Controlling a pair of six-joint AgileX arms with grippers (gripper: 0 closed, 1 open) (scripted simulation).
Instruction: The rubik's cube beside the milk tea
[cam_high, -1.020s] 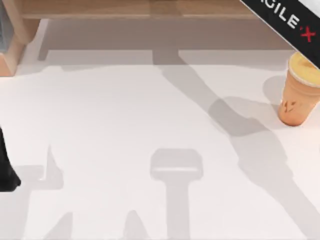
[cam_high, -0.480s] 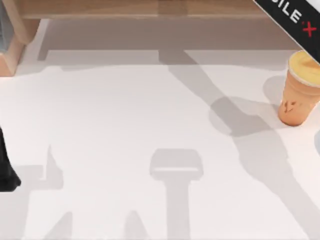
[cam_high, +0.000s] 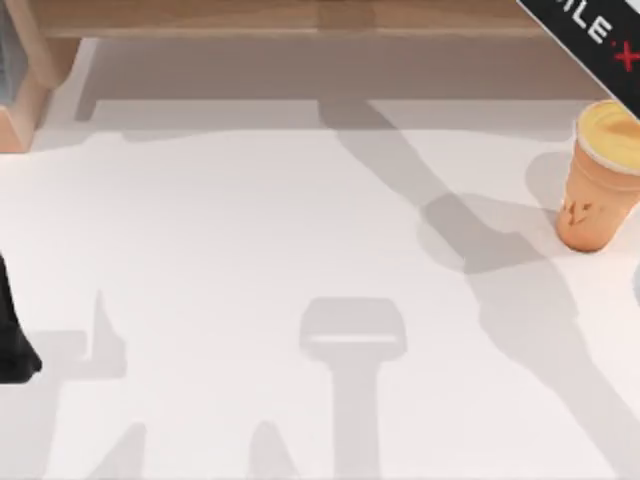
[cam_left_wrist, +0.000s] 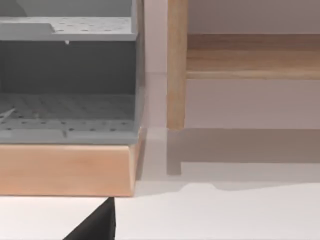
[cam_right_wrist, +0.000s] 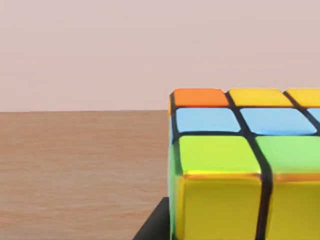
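Note:
The milk tea (cam_high: 600, 180), an orange-tan tapered cup with a pale yellow top, stands upright at the table's right side. The rubik's cube (cam_right_wrist: 240, 170) sits very close in the right wrist view, showing orange, yellow, blue and green squares. It hangs against the wooden shelf board and a plain wall. A dark finger (cam_right_wrist: 156, 226) shows beside its lower edge, so my right gripper holds it. My right arm (cam_high: 600, 35) crosses the far right corner above the cup. My left arm (cam_high: 12, 340) is parked at the left edge.
A wooden shelf (cam_high: 280, 18) runs along the far side of the white table (cam_high: 250, 220). A grey perforated rack (cam_left_wrist: 65, 100) on a wooden base (cam_left_wrist: 65, 170) stands at the far left, next to a wooden post (cam_left_wrist: 176, 65).
My right arm has slid a little to the right in the top corner. Its shadow on the table has shifted the same way. The cup and the left arm have not moved.

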